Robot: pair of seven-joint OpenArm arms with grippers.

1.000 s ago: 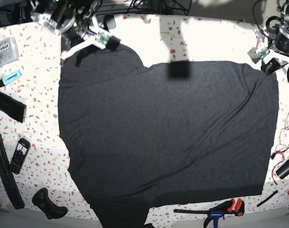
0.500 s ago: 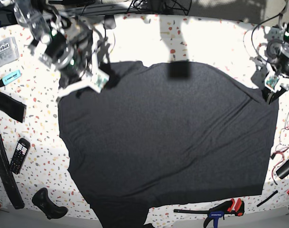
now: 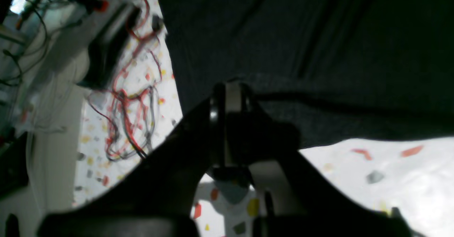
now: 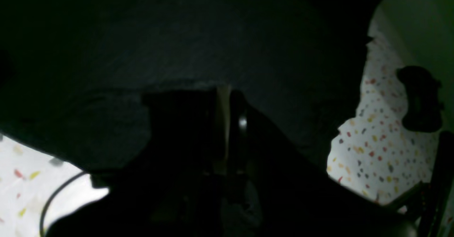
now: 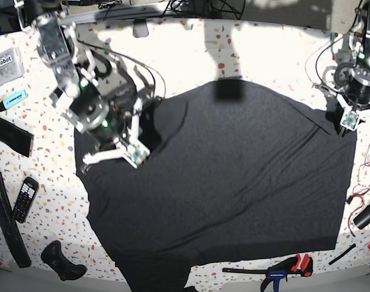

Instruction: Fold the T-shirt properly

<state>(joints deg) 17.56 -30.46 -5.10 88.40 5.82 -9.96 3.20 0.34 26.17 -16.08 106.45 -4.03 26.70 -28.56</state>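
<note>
The T-shirt (image 5: 227, 176) lies plain side up across the middle of the bench (image 5: 263, 48), one sleeve hanging over the near edge. Right gripper (image 5: 136, 152) and left gripper (image 5: 347, 121) each pinch a far-edge corner, jaws closed on cloth, so both corners travel together toward the near edge, probably for a lengthwise fold.

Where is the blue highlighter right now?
In the base view, the blue highlighter lies at the table's far left edge, below the LeRobot label box and left of the T-shirt.
</note>
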